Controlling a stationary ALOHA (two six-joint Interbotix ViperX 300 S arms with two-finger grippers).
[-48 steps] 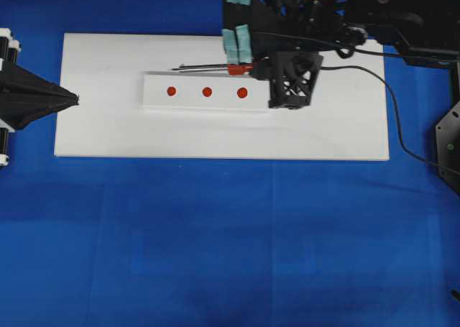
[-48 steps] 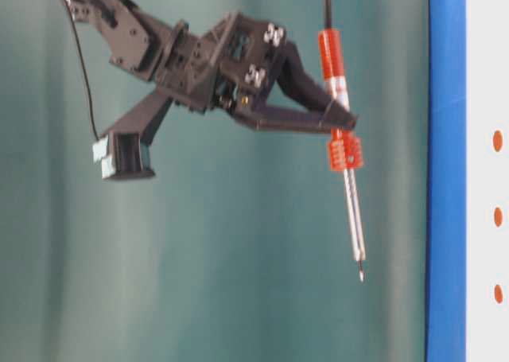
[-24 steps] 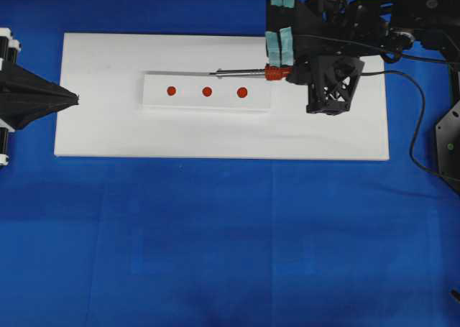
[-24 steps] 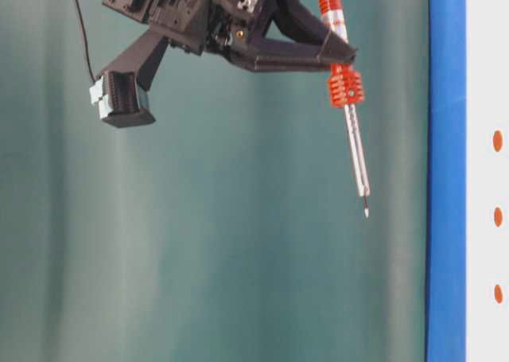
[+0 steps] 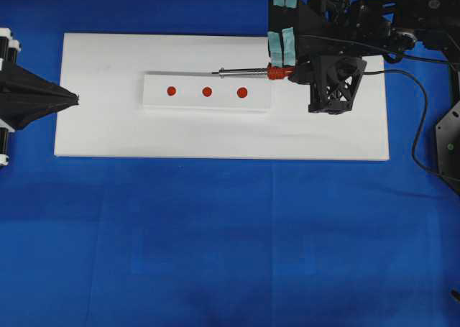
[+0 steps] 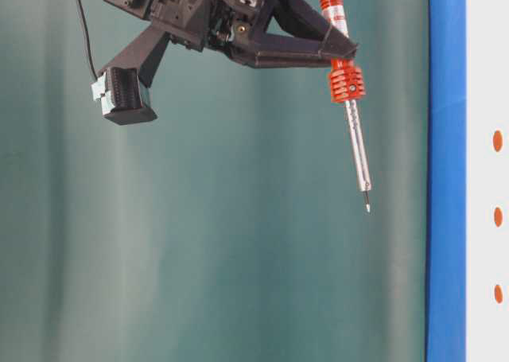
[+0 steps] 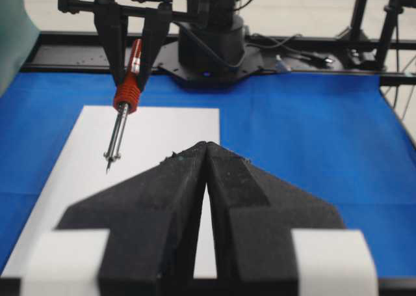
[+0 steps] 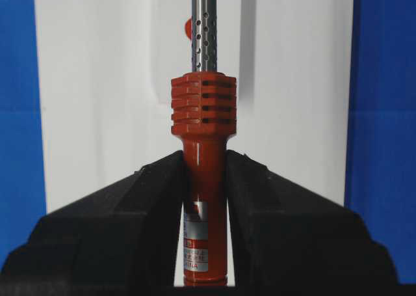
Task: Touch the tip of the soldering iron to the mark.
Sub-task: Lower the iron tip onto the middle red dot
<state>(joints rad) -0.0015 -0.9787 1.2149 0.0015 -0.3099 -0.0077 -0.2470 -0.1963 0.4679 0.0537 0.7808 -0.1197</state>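
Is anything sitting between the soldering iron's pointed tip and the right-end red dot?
Nothing visible. The red-handled soldering iron, gripped by the right gripper, hangs in the air; only bare white strip surrounds the right-end red dot.

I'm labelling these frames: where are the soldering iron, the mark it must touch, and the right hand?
soldering iron (image 6: 358, 151): table-level view, on the silver shaft.
mark (image 5: 242, 92): overhead view, centre of the right-end red dot.
right hand (image 8: 205, 179): right wrist view, between the fingertips clamping the red handle.
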